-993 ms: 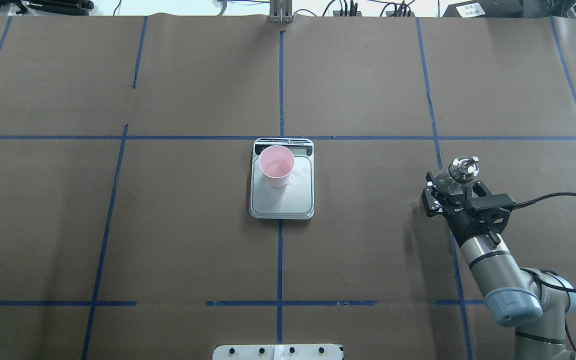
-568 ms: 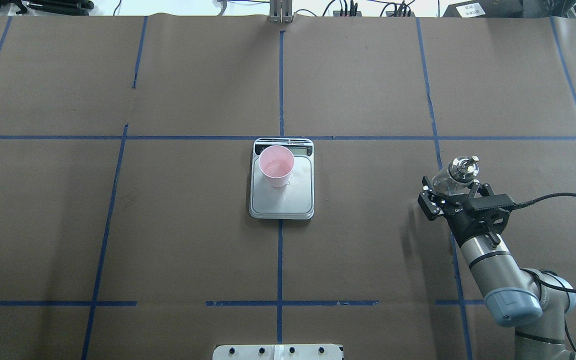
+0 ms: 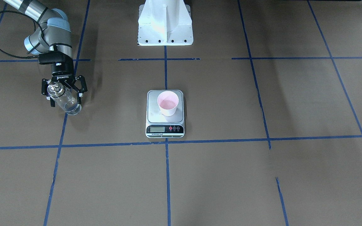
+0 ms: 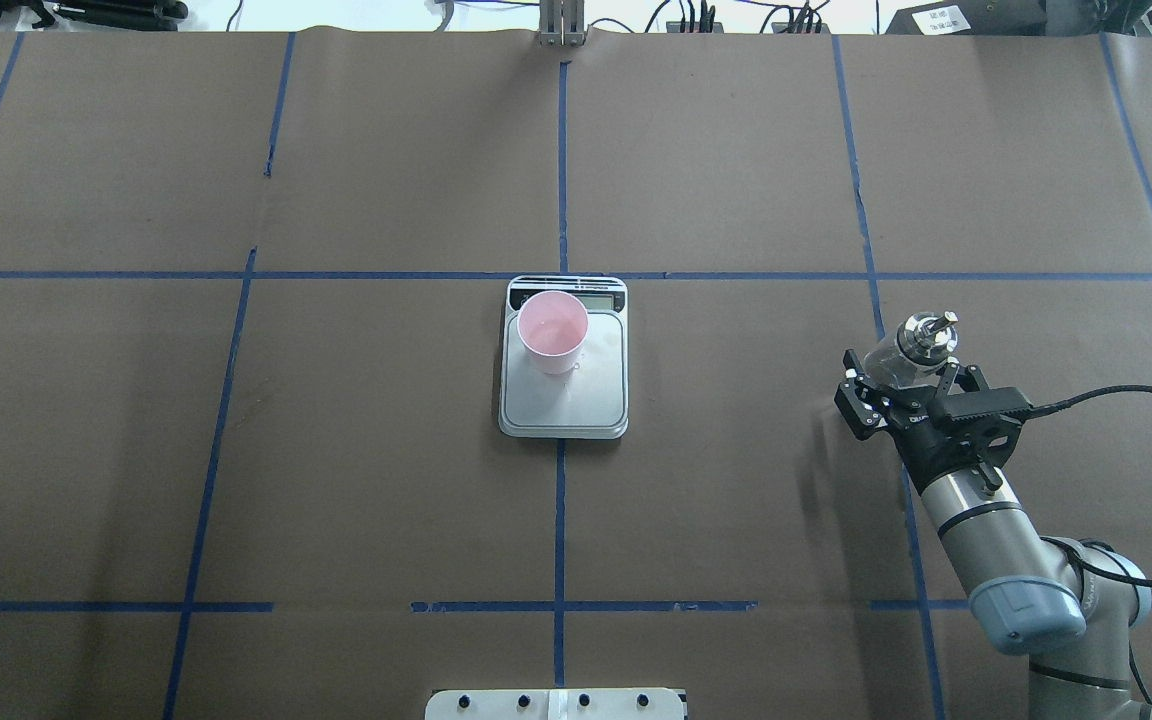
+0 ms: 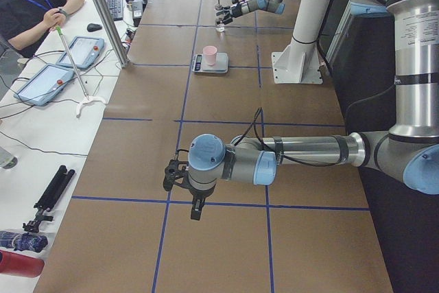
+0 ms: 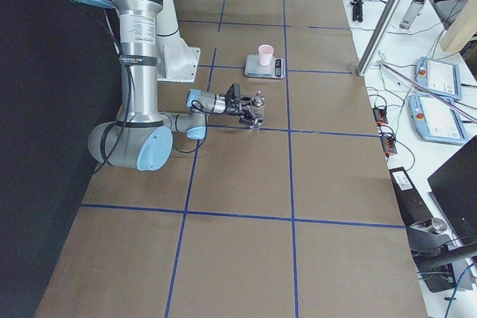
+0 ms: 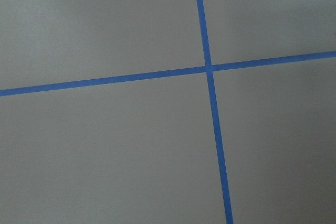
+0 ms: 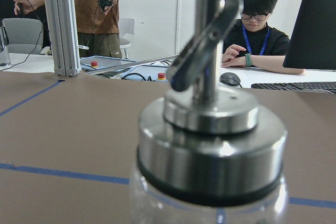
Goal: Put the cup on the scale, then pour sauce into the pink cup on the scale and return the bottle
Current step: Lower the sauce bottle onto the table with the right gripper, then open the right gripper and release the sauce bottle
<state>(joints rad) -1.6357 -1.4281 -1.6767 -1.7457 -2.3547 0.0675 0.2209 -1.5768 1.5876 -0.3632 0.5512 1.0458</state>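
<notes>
right gripper [image 4: 901, 366] has stayed put, fingers apart — bottle [image 4: 914, 343] holding clear sauce [image 3: 70, 105] stands free; cup [image 4: 553, 332] on scale [image 4: 566, 405]; left gripper [image 5: 171, 175] unclear.

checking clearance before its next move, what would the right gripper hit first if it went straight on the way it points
The small clear glass bottle with a silver metal spout. It stands upright directly ahead of the right gripper, whose fingers are spread either side of it. The gap between them is unclear.

Scale display [image 3: 157, 129] unreadable (seemingly too small).
</notes>
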